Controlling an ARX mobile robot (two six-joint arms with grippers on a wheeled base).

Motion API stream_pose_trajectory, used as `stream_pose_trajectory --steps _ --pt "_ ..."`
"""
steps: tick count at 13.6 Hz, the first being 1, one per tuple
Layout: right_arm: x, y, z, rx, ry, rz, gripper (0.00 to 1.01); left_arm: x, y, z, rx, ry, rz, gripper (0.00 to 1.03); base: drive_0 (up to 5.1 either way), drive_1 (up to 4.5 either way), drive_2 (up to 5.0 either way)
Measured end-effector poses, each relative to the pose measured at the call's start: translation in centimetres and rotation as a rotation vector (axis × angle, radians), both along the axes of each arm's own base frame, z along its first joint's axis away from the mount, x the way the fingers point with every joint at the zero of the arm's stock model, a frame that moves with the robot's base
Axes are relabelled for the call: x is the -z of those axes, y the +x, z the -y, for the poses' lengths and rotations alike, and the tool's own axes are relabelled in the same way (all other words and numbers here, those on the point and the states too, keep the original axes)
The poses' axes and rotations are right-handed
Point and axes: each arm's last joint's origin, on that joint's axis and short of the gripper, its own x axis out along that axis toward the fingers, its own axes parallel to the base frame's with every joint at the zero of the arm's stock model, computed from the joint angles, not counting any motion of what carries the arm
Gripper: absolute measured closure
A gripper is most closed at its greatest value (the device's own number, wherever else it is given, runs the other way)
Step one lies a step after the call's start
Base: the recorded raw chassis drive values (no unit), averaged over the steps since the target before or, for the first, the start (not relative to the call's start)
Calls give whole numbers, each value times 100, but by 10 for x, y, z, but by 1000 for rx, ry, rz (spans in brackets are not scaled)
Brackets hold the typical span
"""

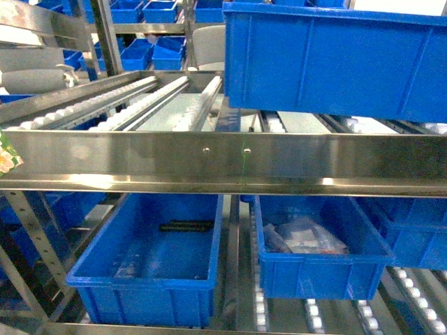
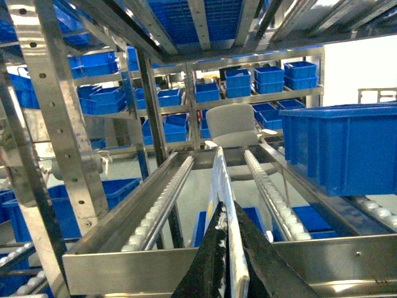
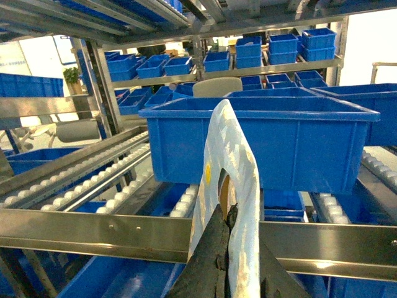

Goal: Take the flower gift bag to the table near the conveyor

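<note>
Apparently mid-carry: right gripper is clamped on a pale printed flat gift bag, left gripper pinches a thin white bag edge, both facing the steel white-roller conveyor; table not visible, placement remains

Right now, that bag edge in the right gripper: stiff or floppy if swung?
Probably floppy: the bag edge arches thin above the right gripper. Likely light, since it stands up unsupported. Its glossy film may slip.
</note>
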Motion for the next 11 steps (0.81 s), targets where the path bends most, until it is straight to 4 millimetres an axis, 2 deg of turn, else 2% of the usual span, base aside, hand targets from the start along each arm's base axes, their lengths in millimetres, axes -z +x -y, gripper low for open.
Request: stream_pose_trajectory --steps 11 --pt "0 0 0 0 0 -1 99 0 0 0 1 0 1 101 -474 97 374"
